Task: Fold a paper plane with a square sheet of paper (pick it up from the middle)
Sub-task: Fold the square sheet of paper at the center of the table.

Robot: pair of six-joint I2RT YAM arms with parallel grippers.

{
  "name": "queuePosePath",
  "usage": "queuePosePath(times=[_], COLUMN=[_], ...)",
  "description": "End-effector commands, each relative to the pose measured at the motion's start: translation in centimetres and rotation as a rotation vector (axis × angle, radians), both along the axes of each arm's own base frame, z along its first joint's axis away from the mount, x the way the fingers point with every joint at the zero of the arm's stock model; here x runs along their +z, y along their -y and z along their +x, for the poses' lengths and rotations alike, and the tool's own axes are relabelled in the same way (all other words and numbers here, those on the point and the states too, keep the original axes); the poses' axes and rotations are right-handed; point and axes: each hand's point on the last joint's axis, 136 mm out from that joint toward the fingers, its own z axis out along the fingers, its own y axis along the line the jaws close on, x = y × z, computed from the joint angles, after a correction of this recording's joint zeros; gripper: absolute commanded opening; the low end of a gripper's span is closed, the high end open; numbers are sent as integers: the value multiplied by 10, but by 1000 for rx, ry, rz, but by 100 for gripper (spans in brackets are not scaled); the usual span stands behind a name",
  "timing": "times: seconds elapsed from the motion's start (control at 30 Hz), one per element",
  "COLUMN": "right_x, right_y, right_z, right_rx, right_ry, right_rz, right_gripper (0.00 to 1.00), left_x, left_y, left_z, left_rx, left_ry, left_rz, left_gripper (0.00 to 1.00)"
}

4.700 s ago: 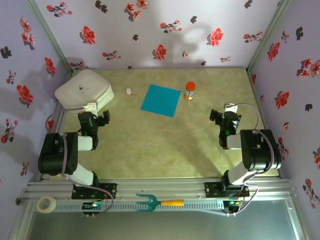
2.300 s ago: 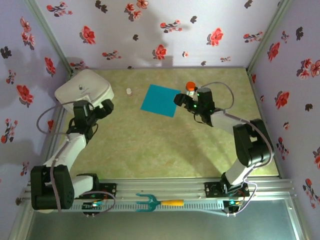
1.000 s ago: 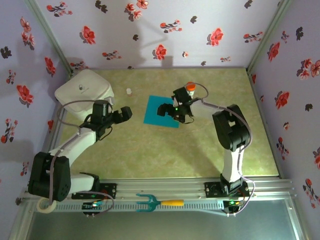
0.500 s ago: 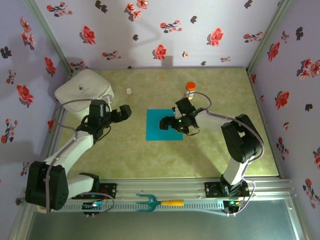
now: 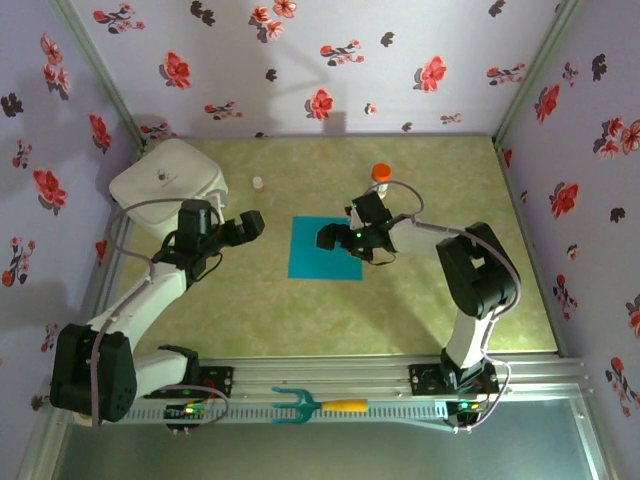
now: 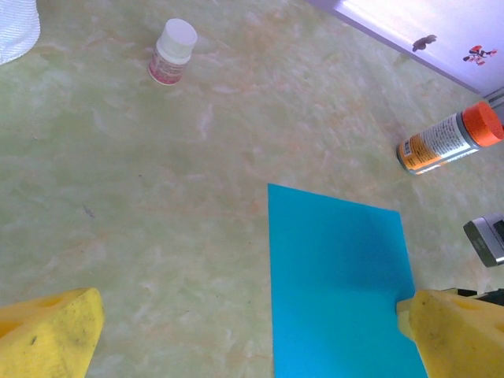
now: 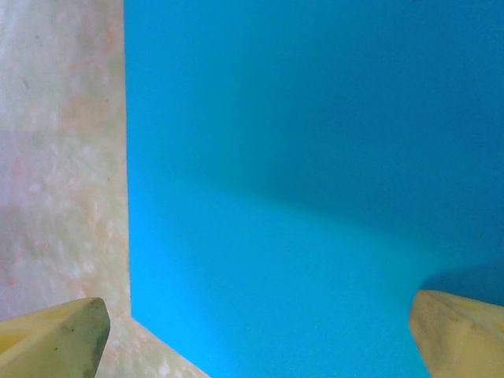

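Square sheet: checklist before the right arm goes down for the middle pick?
1. Right gripper open and empty: ok.
2. Right gripper centred on the square sheet of paper: ok.
3. Sheet flat and unfolded: ok.
4. Left gripper open, off the sheet's left side: ok.
5. Orange-capped bottle upright and apart from the sheet: ok.
6. Right gripper's height above the paper: low, within a few centimetres.
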Motion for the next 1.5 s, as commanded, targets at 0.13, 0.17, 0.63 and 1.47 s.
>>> queuePosePath(times=[0.13,0.17,0.63,1.47], right_x=[-18,-13,42,53], right_y=[-5,-8,131,176], right_z=[-50,-50,-20,-41], right_rx=[-19,-21,-434,-540], right_ry=[-122,-111,171,241], right_rz=[28,45,-296,-147], right_gripper=[99,99,99,99], left_x=[-3,-3,-52,-116], left_y=[15,18,76,164], left_z=[-5,-5,-21,-35], left_rx=[-75,-84,-182,-247], left_ry=[-28,-33,-303,-602], left_rz=[1,4,253,628], left_gripper=[99,99,90,88])
